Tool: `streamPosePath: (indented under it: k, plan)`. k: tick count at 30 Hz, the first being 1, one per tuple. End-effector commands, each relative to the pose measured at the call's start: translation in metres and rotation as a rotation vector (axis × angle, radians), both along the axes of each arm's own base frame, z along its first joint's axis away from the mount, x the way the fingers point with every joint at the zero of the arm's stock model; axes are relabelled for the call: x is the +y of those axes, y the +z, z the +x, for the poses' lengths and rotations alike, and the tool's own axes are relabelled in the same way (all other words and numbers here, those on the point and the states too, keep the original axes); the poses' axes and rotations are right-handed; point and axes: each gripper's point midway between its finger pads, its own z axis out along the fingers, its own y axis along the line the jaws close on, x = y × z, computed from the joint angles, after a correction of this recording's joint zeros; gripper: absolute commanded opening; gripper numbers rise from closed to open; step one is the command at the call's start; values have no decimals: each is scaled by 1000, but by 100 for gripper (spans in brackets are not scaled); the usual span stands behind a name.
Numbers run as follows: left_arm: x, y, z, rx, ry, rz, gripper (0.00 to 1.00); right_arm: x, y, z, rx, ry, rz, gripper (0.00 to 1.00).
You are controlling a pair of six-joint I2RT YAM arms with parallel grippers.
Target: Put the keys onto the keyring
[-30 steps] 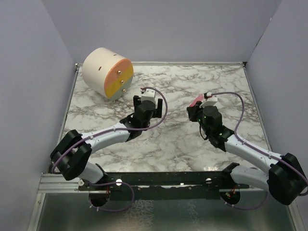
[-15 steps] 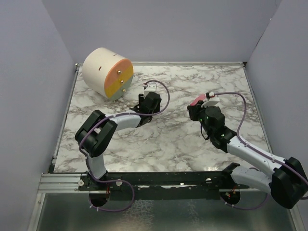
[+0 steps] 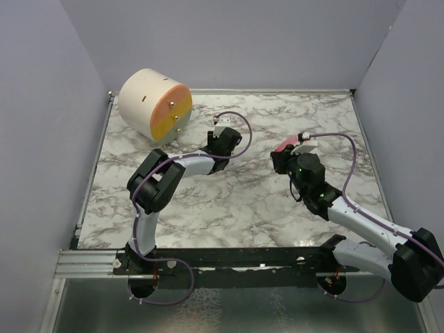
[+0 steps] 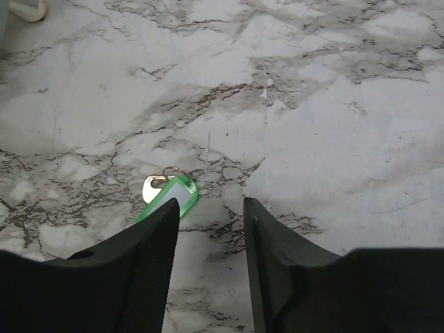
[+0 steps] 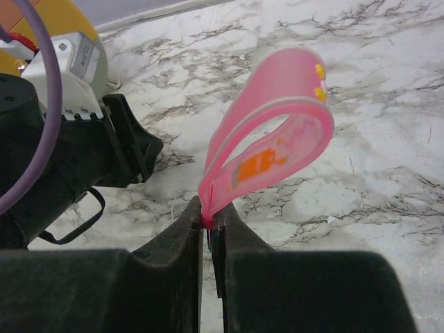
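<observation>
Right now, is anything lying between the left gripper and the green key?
Nothing visible does. The green key lies flat on the table right at the tips of the left gripper, off-centre: one finger overlaps its edge in the wrist view, and the jaws stand apart.

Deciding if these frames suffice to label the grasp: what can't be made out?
- green key: left wrist view, near end hidden behind a finger of the left gripper; contact unclear.
- Same key, top view: too small, or hidden by the left gripper.
- pink strip: right wrist view, its lower end buried between the right gripper's shut fingers; no metal ring shows.
</observation>
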Motion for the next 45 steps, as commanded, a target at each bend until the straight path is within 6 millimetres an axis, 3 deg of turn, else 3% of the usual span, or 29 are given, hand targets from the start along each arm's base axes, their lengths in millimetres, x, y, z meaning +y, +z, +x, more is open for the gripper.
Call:
streamPosePath:
  k: [1, 24, 30, 41, 45]
  plan:
    - [14, -4, 8, -13, 92, 50, 43, 1, 19, 2, -42, -8, 32, 1]
    - [23, -32, 30, 25, 127, 32, 43, 1, 18, 2, -40, -10, 33, 1]
    - [23, -32, 33, 12, 112, 39, 35, 1, 18, 3, -41, -9, 33, 1]
    - [-7, -44, 18, 57, -73, -66, 25, 2, 16, 4, -34, -8, 33, 1]
    - [-20, -46, 6, 86, -152, -117, 16, 4, 16, 4, -33, -4, 35, 1]
